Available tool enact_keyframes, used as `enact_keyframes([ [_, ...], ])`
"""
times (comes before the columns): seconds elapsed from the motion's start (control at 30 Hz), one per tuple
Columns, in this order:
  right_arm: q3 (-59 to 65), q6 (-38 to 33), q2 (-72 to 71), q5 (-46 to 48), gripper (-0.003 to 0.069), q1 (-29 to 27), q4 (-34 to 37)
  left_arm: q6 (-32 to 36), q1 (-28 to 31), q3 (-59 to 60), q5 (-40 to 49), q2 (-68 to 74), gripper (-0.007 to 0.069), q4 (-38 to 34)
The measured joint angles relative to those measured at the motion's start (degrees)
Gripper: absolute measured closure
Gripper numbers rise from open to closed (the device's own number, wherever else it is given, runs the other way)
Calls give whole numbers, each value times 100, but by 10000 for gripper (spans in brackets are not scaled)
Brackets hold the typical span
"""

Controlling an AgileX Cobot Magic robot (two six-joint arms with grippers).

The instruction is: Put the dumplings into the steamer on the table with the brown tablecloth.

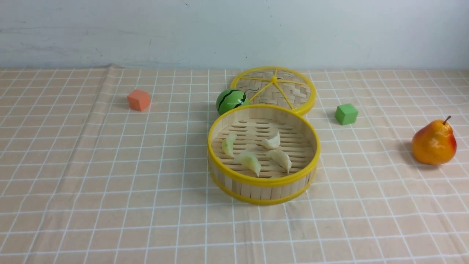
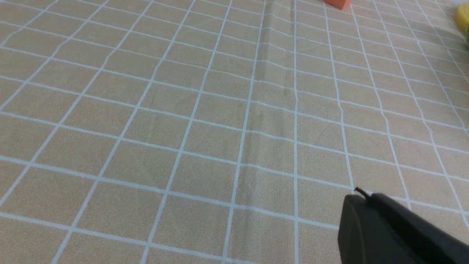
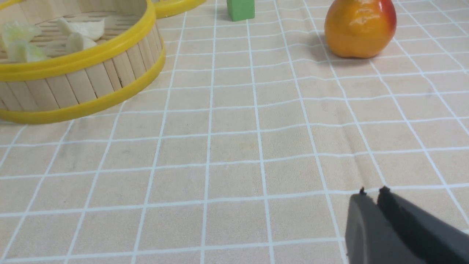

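Dumplings [image 1: 256, 152] inside steamer [image 1: 263, 183], long axes variously angled; left hand [image 2: 357, 192] pressed together; right hand [image 3: 372, 192] barely parted.

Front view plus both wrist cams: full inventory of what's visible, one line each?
dumplings: four, pale cream to faint green, all lying on the steamer's slatted floor
steamer: one, bamboo with yellow rims, centre of the table
lid: one, flat woven disc with yellow spokes, behind the steamer
watermelon ball: one, green with dark stripes, between steamer and lid, on the left
orange cube: one, far left
green cube: one, right of the lid
pear: one, orange-red, far right
tablecloth: one, light brown with white grid, covers the table
left end effector: dark, shut, empty, above bare cloth
right end effector: dark, narrow gap at the tips, empty, above bare cloth away from the steamer
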Motion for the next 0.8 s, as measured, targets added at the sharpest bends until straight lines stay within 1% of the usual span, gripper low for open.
enact_keyframes([
  [0.8, 0, 11, 0, 0, 575, 0, 0, 5, 0, 0, 5, 0, 637, 0],
])
